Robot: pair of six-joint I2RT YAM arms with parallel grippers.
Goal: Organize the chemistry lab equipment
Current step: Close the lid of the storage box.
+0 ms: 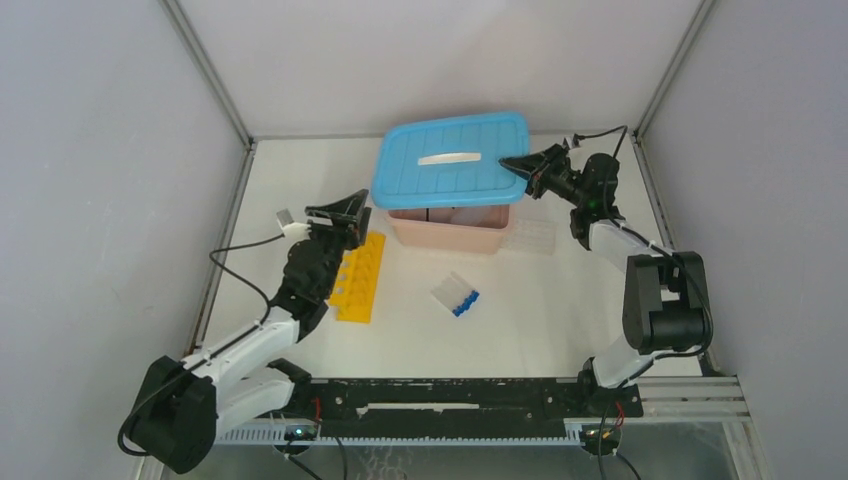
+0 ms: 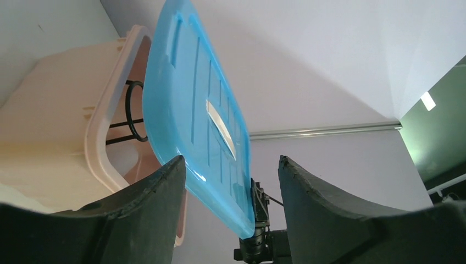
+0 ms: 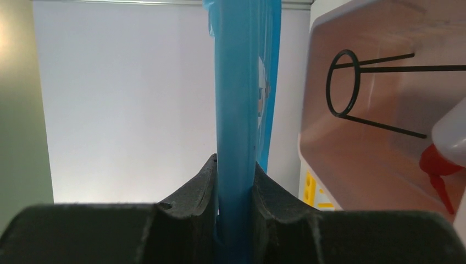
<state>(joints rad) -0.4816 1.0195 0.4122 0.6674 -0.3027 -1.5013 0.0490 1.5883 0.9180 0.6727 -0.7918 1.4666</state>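
So, right gripper (image 1: 515,163) is pinching the blue lid (image 1: 450,160) sitting over the pink bin (image 1: 450,230), top center; left gripper (image 1: 345,213) is gaping beside the yellow rack (image 1: 362,280).

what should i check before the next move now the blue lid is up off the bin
1. right gripper shut on the blue lid edge: ok
2. left gripper open and holding nothing: ok
3. way down into the bin free: not ok, the lid hangs over it
4. black wire ring inside the bin: ok
5. tubes, yellow rack and clear tray put away: not ok, all lie outside the bin
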